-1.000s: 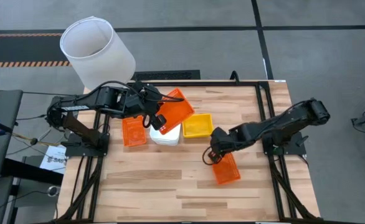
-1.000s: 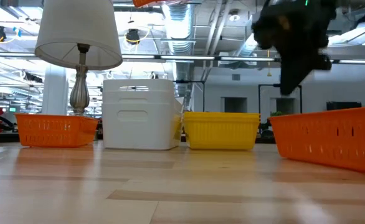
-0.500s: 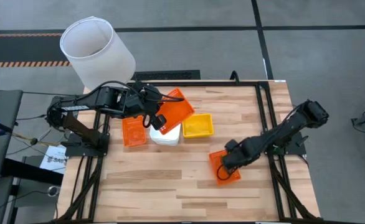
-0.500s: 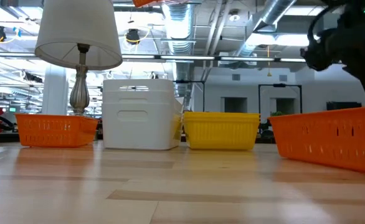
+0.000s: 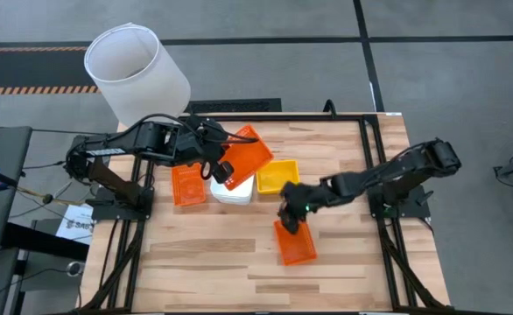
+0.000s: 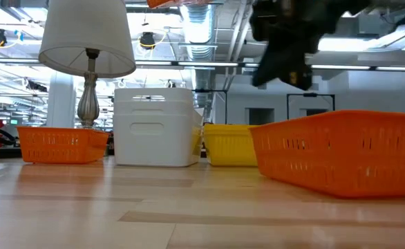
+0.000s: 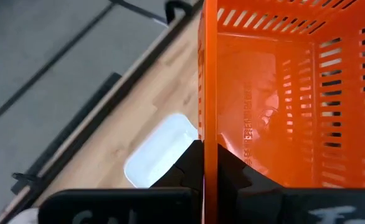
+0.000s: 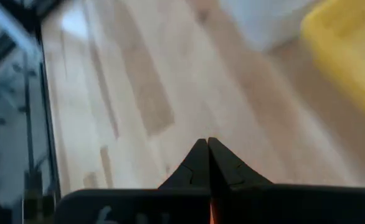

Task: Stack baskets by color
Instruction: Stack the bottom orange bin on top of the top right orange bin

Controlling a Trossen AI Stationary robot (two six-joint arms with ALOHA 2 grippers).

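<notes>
Two grippers busy. Left gripper raised above white stack, jaws pinching wall of tilted orange basket. Right gripper near surface middle, jaws shut above second orange basket, which sits on wood. Third orange basket left of white stack; yellow stack right of it. Lamp shade beyond far-left corner.

overhead camera looks straight down — table-level camera looks across; both share the white basket stack.
</notes>
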